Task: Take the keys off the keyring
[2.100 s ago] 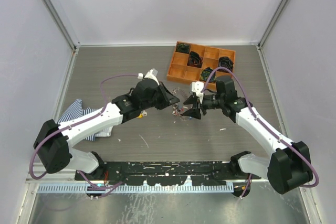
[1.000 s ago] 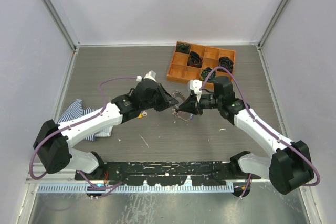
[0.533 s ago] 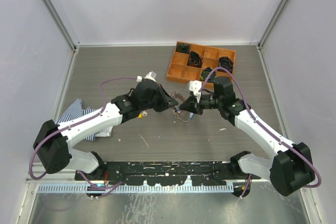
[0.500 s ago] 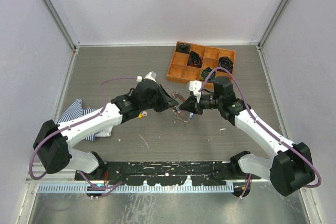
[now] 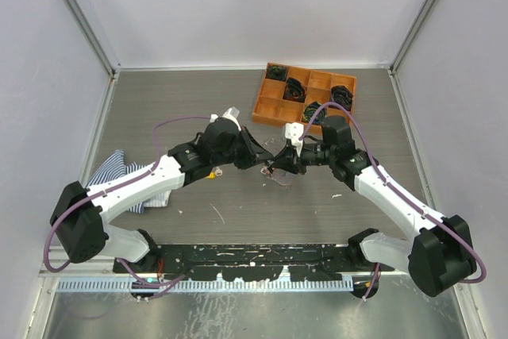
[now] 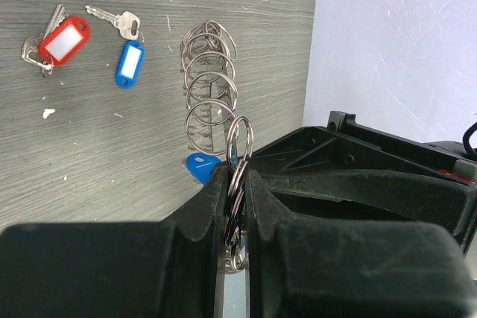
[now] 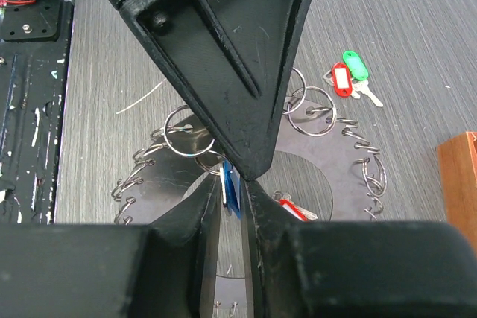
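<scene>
From above, my left fingers and my right fingers meet tip to tip over the keyring, at the middle of the counter, near the orange tray

In my left wrist view, my left fingers are clamped tight on several small links of the keyring, and its other links fan away from them. A red-tagged key and a blue-tagged key lie loose on the counter, apart from the keyring

In my right wrist view, my right fingers stand nearly together with a blue tag in the slit between them. I cannot tell whether they pinch it. The keyring curves behind them, and a green tag lies on the counter beyond it
</scene>
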